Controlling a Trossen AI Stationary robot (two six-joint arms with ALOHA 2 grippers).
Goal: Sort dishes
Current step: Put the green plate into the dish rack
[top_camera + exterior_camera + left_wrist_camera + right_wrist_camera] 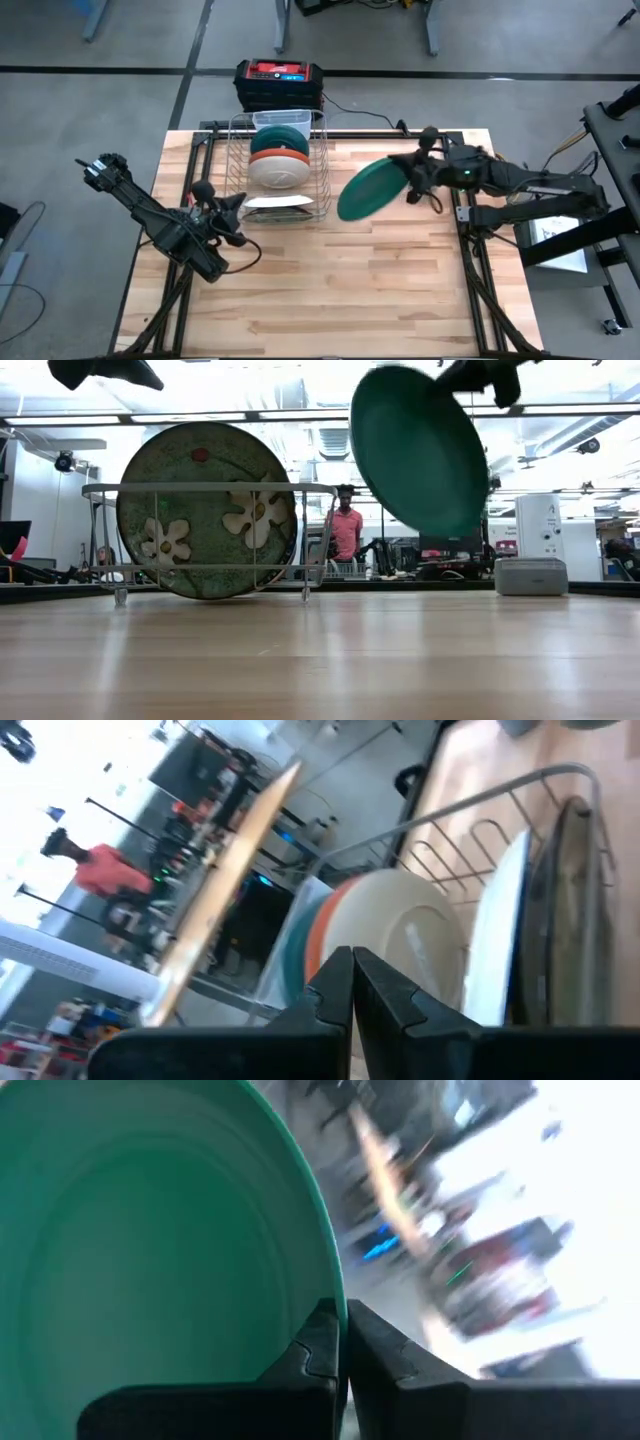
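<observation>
2 arms show in the high view. The right gripper [408, 180] carries a green plate [370, 189] lifted clear of the table [400, 300], just right of the wire rack [318, 150]. The plate is tilted, with its long axis slanting from the gripper down toward the rack's near right corner, so the rack lies to the left of the fingers. The left gripper is plainly the nearer one to the rack, but the right one holds the plate. In the rack stand a teal dish [279, 130], an orange dish [278, 153] and a white dish [280, 172], with more at the front. The left gripper [232, 205] waits at the rack's left front corner.

In the low view, which alone shows height, the green plate [418, 448] hangs well above the wood, near upright. Only here does a large dark green flowered plate [207, 510] show its face, filling the rack's front.

In the left wrist view, the left gripper [352, 975] has its fingers pressed together on nothing, facing the racked white dish [400, 945].

In the right wrist view, the right gripper [341, 1330] pinches the plate's rim [322, 1240], a grip no other view resolves.
</observation>
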